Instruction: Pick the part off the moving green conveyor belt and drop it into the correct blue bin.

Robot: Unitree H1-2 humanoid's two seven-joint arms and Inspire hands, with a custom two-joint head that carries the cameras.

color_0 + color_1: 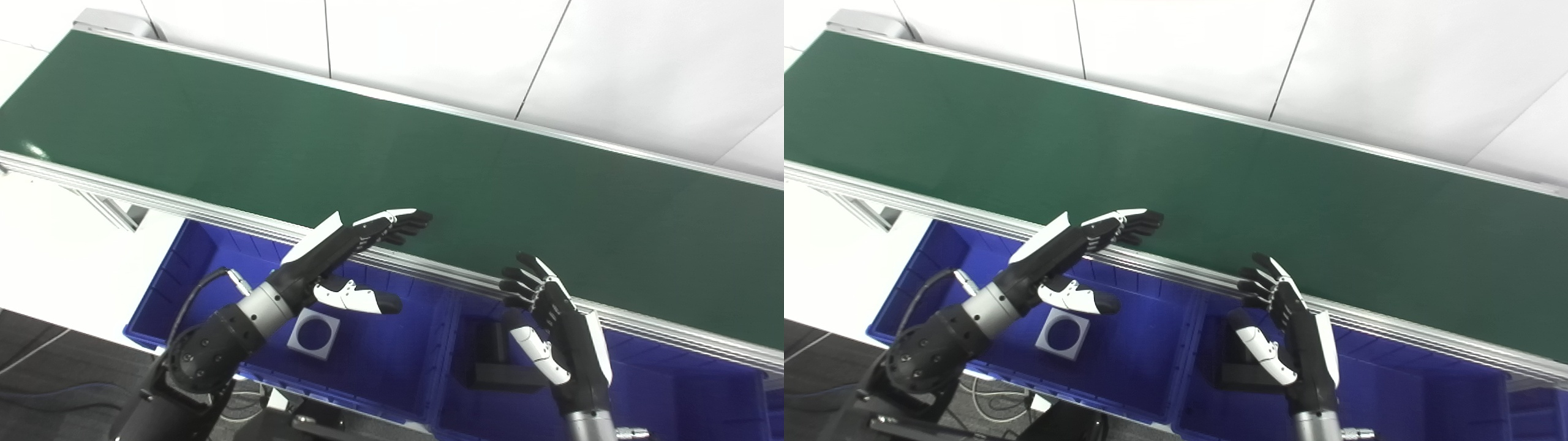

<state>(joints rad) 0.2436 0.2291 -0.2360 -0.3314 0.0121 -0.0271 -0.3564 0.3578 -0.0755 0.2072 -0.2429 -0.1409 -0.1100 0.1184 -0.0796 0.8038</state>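
Note:
The green conveyor belt [392, 159] runs diagonally from upper left to lower right and carries no part in view. My left hand [349, 245] is open and empty, its fingers stretched over the belt's near rail above the left blue bin [184, 257]. A white square part with a round hole [313, 332] lies in that bin. My right hand [551, 318] is open and empty, fingers up near the rail, above the middle blue bin [453, 380], which holds a black part [490, 361].
The belt's aluminium near rail [184, 205] runs just above the bins. A third blue bin [704, 392] sits at the right. A white wall [490, 49] stands behind the belt. Cables [37, 392] lie on the dark floor at the lower left.

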